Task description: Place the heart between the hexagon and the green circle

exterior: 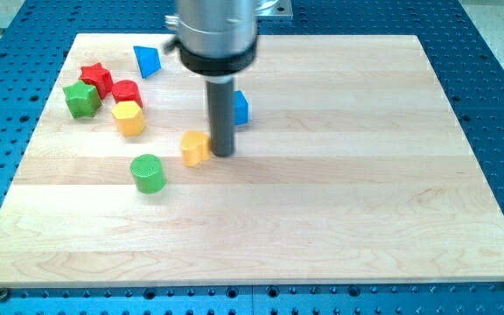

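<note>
A yellow heart (194,148) lies left of the board's middle. My tip (223,155) stands right against the heart's right side. A green circle (148,172) lies below and left of the heart. A yellow hexagon (129,117) lies up and left of the heart, with a red block (126,91) just above it. The heart sits to the right of the gap between the hexagon and the green circle.
A red star (96,78) and a green star (81,99) lie at the upper left. A blue triangle (146,60) lies near the top edge. A blue block (241,108) is partly hidden behind the rod. The wooden board (339,192) rests on a blue perforated table.
</note>
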`<control>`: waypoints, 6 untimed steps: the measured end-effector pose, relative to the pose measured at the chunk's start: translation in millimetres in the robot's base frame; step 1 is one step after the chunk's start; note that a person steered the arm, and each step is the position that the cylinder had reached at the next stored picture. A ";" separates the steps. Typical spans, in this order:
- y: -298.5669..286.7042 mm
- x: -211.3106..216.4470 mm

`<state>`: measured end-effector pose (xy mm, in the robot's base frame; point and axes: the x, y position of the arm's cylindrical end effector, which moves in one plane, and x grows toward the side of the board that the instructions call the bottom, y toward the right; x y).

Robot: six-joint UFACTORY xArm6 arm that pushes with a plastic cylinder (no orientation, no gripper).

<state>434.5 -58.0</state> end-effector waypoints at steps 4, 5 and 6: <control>-50.0 24.6; -48.7 33.9; -74.8 35.0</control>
